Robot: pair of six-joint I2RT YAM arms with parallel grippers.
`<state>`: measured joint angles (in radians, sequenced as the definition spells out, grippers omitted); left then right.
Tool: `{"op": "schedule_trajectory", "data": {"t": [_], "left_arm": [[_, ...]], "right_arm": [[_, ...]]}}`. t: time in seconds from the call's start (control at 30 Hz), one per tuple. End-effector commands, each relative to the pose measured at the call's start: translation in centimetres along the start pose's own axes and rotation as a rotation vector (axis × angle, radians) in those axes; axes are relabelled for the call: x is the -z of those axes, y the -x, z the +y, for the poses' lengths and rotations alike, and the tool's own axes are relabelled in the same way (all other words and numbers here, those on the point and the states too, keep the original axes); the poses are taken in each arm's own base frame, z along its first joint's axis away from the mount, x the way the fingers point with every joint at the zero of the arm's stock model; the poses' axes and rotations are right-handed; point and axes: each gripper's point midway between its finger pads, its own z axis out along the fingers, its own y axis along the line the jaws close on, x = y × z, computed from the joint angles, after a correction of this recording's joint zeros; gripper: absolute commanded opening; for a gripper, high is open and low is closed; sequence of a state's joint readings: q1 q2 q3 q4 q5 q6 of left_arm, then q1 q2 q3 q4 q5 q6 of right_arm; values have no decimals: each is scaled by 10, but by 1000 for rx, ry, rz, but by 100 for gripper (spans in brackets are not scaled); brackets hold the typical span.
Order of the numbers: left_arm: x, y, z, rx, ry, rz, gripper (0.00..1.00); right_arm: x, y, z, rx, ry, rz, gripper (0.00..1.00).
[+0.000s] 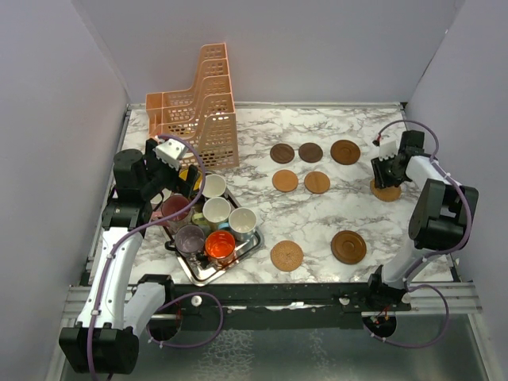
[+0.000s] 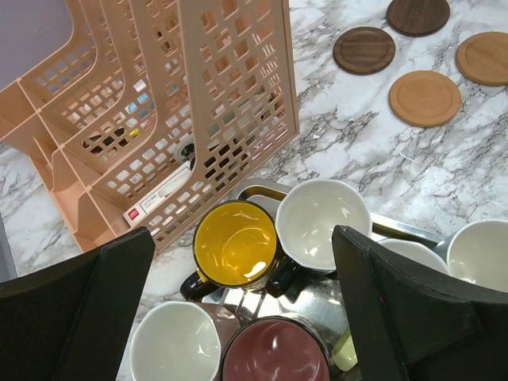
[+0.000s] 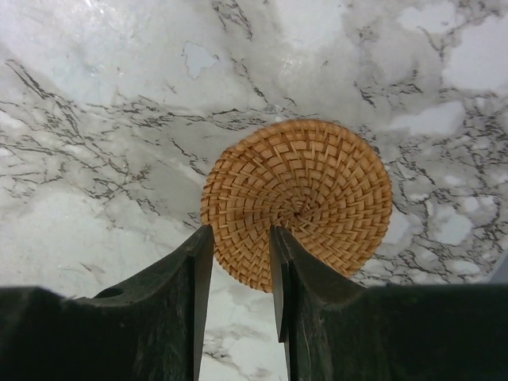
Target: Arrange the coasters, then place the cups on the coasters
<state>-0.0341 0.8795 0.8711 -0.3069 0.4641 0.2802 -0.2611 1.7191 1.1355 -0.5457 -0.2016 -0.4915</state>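
Note:
Several round coasters lie on the marble: dark ones (image 1: 281, 153) (image 1: 310, 152) (image 1: 345, 152), tan ones (image 1: 285, 181) (image 1: 317, 182), and two nearer the front (image 1: 286, 255) (image 1: 348, 247). A woven coaster (image 3: 305, 190) lies flat at the far right. My right gripper (image 3: 240, 232) is down at its near edge, jaws a little apart. The cups stand crowded on a silver tray (image 1: 240, 255): yellow (image 2: 236, 242), white (image 2: 321, 222), maroon (image 2: 276, 353), orange (image 1: 220, 244), grey-purple (image 1: 190, 237). My left gripper (image 2: 244, 234) hangs wide open above the yellow cup.
A tall orange plastic rack (image 1: 198, 111) stands at the back left, right behind the tray and close to my left arm. Grey walls close in the table on the left, back and right. Bare marble lies between the tray and the coasters.

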Motion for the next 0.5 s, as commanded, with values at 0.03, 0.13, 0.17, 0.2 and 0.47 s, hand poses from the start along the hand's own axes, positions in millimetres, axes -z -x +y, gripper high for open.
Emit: {"op": "schedule_trajectory", "data": {"t": [0.03,0.13,0.17,0.2,0.47], "left_arm": [[3,7,-6,-15,-27,-31,99],[3,8,-6,-10,-30,-32,99],[3,8,-6,-10,-29,-31,99],[2,8,-6,-10,-30,-30,99],[1,6,-6,-8,-32,-26,99]], "right_arm": [[-22,-12,-4,-7,38,24,35],[-30,-14,-6,-12,46,36,35],[-32,-14,-6,-13,47,37,35],[-34,-13,-7,-14,50,37,35],[-52,12,-14,-55,90,6,35]]}}
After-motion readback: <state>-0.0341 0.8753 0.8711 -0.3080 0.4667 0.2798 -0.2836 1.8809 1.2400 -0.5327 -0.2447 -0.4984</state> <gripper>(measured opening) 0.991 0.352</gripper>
